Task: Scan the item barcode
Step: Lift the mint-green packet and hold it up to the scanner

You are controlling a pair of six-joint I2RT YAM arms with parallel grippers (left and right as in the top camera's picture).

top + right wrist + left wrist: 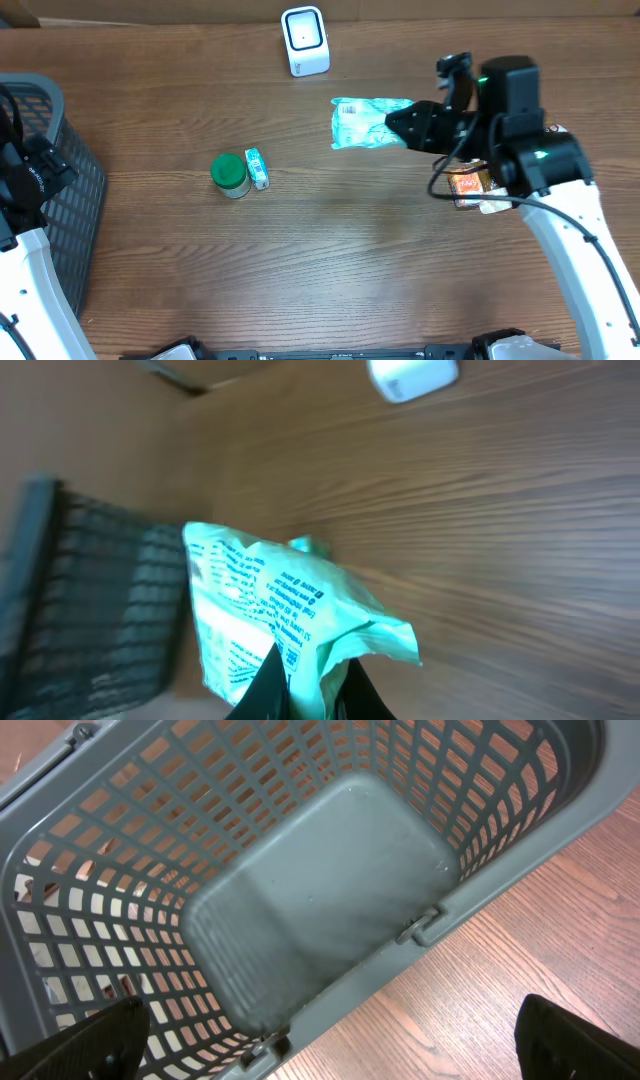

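Note:
My right gripper (398, 123) is shut on one end of a pale green printed packet (366, 123) and holds it above the table, right of centre. In the right wrist view the packet (262, 610) sticks out from between the two dark fingers of my right gripper (310, 685), its printed text facing the camera. The white scanner (305, 40) stands at the back of the table, left of and beyond the packet. The scanner (412, 375) also shows at the top edge of the right wrist view. My left gripper (330, 1045) hangs open over the basket rim, holding nothing.
A grey plastic basket (75, 190) stands at the left edge, with nothing inside in the left wrist view of the basket (300, 900). A green-lidded jar (230, 175) and a small green box (257, 168) sit left of centre. An orange packet (468, 186) lies under my right arm.

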